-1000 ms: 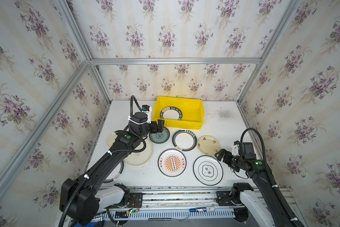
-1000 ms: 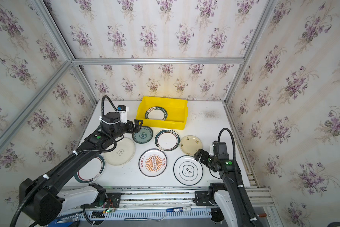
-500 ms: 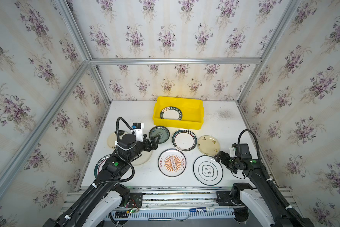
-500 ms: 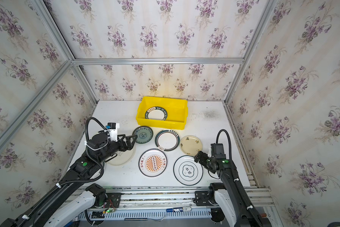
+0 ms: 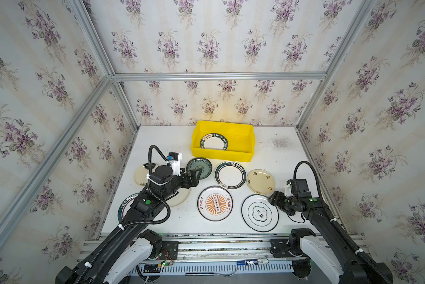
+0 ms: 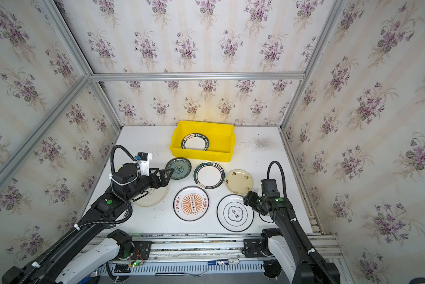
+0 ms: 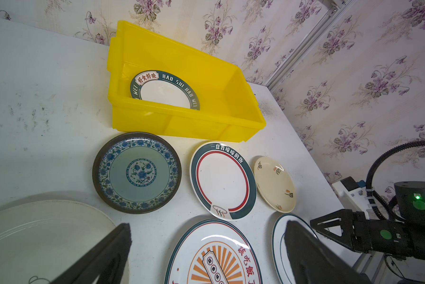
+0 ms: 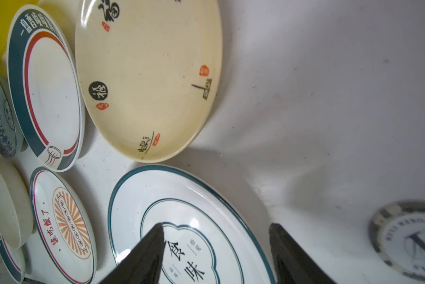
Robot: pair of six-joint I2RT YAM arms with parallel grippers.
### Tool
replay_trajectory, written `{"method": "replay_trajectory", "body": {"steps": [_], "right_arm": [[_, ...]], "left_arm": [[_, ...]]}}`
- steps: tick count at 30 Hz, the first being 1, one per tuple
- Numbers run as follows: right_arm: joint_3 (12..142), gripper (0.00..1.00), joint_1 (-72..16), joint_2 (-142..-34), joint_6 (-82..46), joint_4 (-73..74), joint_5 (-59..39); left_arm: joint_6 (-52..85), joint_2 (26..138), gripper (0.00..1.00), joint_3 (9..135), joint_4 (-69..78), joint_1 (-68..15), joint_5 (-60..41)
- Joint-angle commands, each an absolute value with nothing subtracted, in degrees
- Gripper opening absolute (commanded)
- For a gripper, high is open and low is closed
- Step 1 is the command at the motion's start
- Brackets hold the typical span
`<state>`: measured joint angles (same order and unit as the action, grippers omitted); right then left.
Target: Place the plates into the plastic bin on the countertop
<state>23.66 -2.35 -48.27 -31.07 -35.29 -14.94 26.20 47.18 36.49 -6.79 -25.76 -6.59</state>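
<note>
The yellow plastic bin (image 5: 246, 147) stands at the back of the countertop (image 5: 164, 137) with one green-rimmed plate (image 5: 213, 144) inside. In front lie a teal plate (image 5: 202, 165), a red-ringed plate (image 5: 230, 175), a cream plate (image 5: 260, 182), a sunburst plate (image 5: 215, 203) and a white plate with characters (image 5: 259, 212). My left gripper (image 5: 196, 177) hovers open and empty beside the teal plate (image 7: 136, 172). My right gripper (image 8: 216, 224) is open astride the white plate's (image 8: 182, 196) right rim, one finger over the plate and one outside.
A plain cream plate (image 5: 183, 198), a small cream plate (image 5: 140, 175) and a green-rimmed plate (image 5: 125, 205) lie partly under the left arm. A poker chip (image 8: 408, 241) sits on the countertop just right of the right gripper. Aluminium rails edge the tabletop.
The left arm drew back from the bin's front corner toward the teal plate, still open. The right gripper sank to the white plate's rim and its jaws narrowed.
</note>
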Motion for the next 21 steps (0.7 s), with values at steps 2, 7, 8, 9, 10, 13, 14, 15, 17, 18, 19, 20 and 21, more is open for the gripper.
{"method": "replay_trajectory", "body": {"steps": [2,7,8,9,10,13,14,15,17,18,19,20,21], "right_arm": [[23.6,0.68,-4.4,-48.7,-31.6,-34.8,-12.4],[22.9,0.67,-6.8,-50.2,-32.5,-34.0,-11.3],[22.5,0.67,-6.9,-50.3,-32.7,-33.5,-11.5],[22.1,0.66,-7.0,-50.4,-32.8,-33.0,-11.7],[21.8,0.66,-6.9,-50.3,-32.9,-32.7,-11.8],[21.0,0.62,-7.0,-50.1,-33.3,-32.1,-11.2],[20.9,0.6,-6.9,-50.1,-33.4,-32.1,-10.8],[20.8,0.58,-7.0,-50.2,-33.4,-32.1,-10.6],[20.8,0.56,-6.9,-50.4,-33.5,-32.0,-10.5],[20.8,0.55,-6.9,-50.4,-33.5,-31.9,-10.5],[20.8,0.53,-6.9,-50.5,-33.5,-31.9,-10.6],[20.8,0.5,-7.0,-50.6,-33.4,-31.8,-10.7],[20.7,0.48,-7.0,-50.8,-33.4,-31.7,-10.9]], "left_arm": [[26.2,47.9,1.0,37.4,-4.3,-25.8,-8.2],[26.2,48.1,1.0,37.3,-4.2,-25.8,-8.5],[26.1,48.1,1.0,37.2,-4.1,-25.8,-8.5],[26.4,48.1,1.0,37.1,-4.1,-25.8,-8.3],[26.4,48.2,1.0,37.1,-4.1,-25.8,-8.3],[26.6,48.6,1.0,37.3,-4.1,-25.8,-8.6],[26.7,48.7,1.0,37.3,-4.1,-25.8,-8.7],[26.7,48.9,1.0,37.3,-4.0,-25.7,-8.6],[26.7,49.2,1.0,37.4,-4.0,-25.8,-8.7],[26.8,49.4,1.0,37.4,-4.0,-25.8,-8.7],[26.8,49.5,1.0,37.5,-4.0,-25.8,-8.8],[26.9,49.8,1.0,37.6,-3.9,-25.8,-8.8],[27.0,50.1,1.0,37.7,-3.9,-25.8,-8.9]]}}
